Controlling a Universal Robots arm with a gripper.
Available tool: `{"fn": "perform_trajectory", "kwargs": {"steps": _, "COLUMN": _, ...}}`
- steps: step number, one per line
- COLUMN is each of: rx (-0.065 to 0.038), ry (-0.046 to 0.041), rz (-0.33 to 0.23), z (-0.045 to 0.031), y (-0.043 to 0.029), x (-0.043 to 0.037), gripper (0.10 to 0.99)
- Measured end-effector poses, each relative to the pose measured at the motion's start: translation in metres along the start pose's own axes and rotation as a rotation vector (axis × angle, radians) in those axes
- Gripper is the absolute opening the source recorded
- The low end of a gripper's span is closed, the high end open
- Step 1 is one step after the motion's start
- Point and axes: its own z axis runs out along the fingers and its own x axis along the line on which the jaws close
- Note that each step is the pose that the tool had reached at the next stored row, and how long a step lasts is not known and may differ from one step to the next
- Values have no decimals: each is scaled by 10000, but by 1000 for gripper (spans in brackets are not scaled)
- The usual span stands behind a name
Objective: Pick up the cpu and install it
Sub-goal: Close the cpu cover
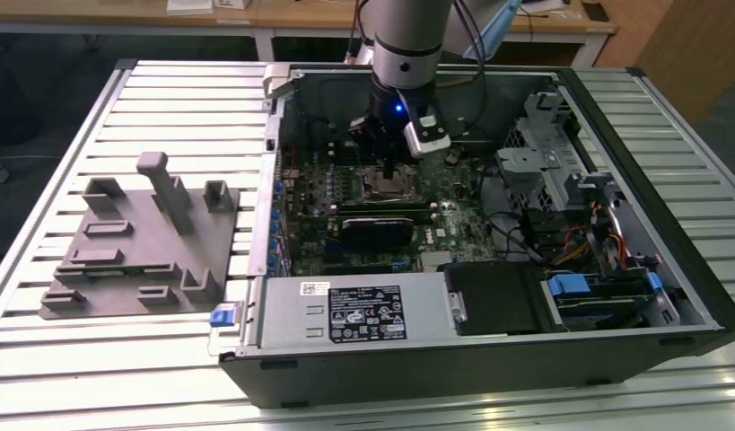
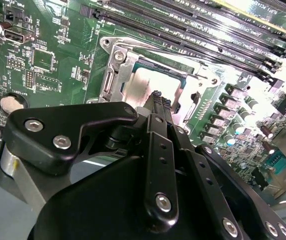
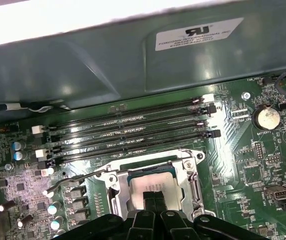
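While the claw point(image 3: 155, 196) hangs over the socket point(image 3: 192, 185) with its two fingers pressed together and gripping nothing, the cpu point(image 3: 142, 184) lies in that socket right under its tips.

In both wrist views the cpu's point(image 2: 137, 85) pale metal top sits flat inside the socket's point(image 2: 114, 75) square metal frame on the green board, and the black tips of the claw point(image 2: 158, 97) meet over its middle; whether they touch it cannot be told. Black memory slots point(image 3: 133, 132) run in rows just beside the socket. In the exterior view the claw point(image 1: 389, 166) reaches down into the open computer case point(image 1: 487, 359), which lies on the slatted table point(image 1: 127, 368). A grey tray point(image 1: 140, 242) rests on the table at the exterior view's left of the case, well apart from the claw.
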Motion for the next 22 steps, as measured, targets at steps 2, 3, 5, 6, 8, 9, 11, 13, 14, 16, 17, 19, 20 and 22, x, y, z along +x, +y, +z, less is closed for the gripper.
{"fn": "perform_trajectory", "kwargs": {"steps": 2, "rx": -1, "ry": -1, "rz": 0, "z": 0, "y": -1, "x": 4, "gripper": 106}}
{"fn": "perform_trajectory", "kwargs": {"steps": 3, "rx": 0, "ry": -1, "rz": 1, "z": 0, "y": -1, "x": 6, "gripper": 106}}
{"fn": "perform_trajectory", "kwargs": {"steps": 5, "rx": 0, "ry": -1, "rz": 0, "z": 0, "y": -5, "x": 23, "gripper": 106}}
{"fn": "perform_trajectory", "kwargs": {"steps": 6, "rx": 1, "ry": -1, "rz": 1, "z": 0, "y": -6, "x": 27, "gripper": 106}}
{"fn": "perform_trajectory", "kwargs": {"steps": 8, "rx": 0, "ry": -1, "rz": 1, "z": 0, "y": -6, "x": 28, "gripper": 106}}
{"fn": "perform_trajectory", "kwargs": {"steps": 9, "rx": -2, "ry": 0, "rz": 2, "z": 0, "y": -7, "x": 30, "gripper": 106}}
{"fn": "perform_trajectory", "kwargs": {"steps": 11, "rx": -9, "ry": 1, "rz": 1, "z": 0, "y": -8, "x": 36, "gripper": 106}}
{"fn": "perform_trajectory", "kwargs": {"steps": 13, "rx": -16, "ry": 1, "rz": 1, "z": 1, "y": -11, "x": 48, "gripper": 106}}
{"fn": "perform_trajectory", "kwargs": {"steps": 14, "rx": -15, "ry": 2, "rz": 1, "z": 0, "y": -13, "x": 51, "gripper": 106}}
{"fn": "perform_trajectory", "kwargs": {"steps": 16, "rx": -20, "ry": 4, "rz": 0, "z": 1, "y": -16, "x": 56, "gripper": 106}}
{"fn": "perform_trajectory", "kwargs": {"steps": 17, "rx": -30, "ry": 6, "rz": 0, "z": 1, "y": -18, "x": 56, "gripper": 106}}
{"fn": "perform_trajectory", "kwargs": {"steps": 19, "rx": -88, "ry": 18, "rz": -3, "z": 5, "y": -24, "x": 55, "gripper": 106}}
{"fn": "perform_trajectory", "kwargs": {"steps": 20, "rx": -147, "ry": 31, "rz": -16, "z": 7, "y": -28, "x": 55, "gripper": 106}}
{"fn": "perform_trajectory", "kwargs": {"steps": 22, "rx": -247, "ry": 53, "rz": -60, "z": 11, "y": -33, "x": 62, "gripper": 106}}
